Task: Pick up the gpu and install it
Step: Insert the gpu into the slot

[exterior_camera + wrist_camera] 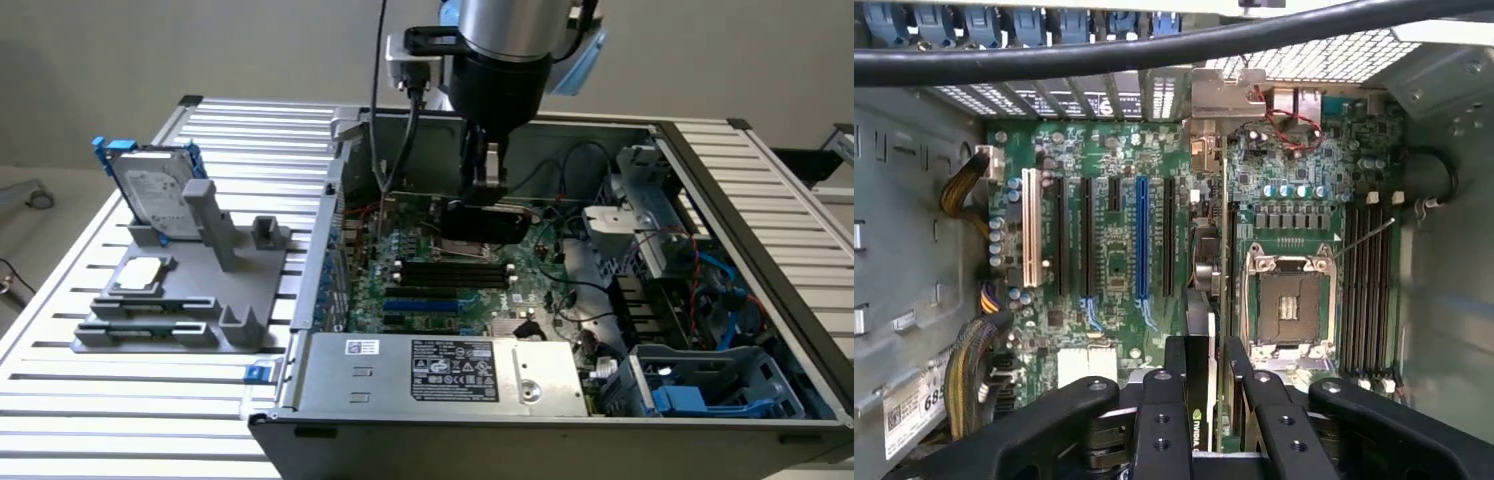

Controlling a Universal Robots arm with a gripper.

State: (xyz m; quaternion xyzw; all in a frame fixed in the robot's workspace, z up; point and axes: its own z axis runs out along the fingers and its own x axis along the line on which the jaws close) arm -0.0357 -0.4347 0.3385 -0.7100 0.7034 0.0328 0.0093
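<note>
gpu [483, 222]: thin flat card, black cover; grasped edge-on by the black end effector [1206, 355], hanging inside the open metal case [534, 445] over the green motherboard [1114, 230]. Silver hard drive [154, 195] stands upright at 9 o'clock of the case in the exterior view.

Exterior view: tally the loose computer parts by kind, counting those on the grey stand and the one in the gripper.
hard drive, upright on the grey stand: 1
square silver module, flat on the stand: 1
gpu, held in the gripper inside the computer case: 1
memory sticks, in the front slots of the stand: 2
Total: 5
</note>
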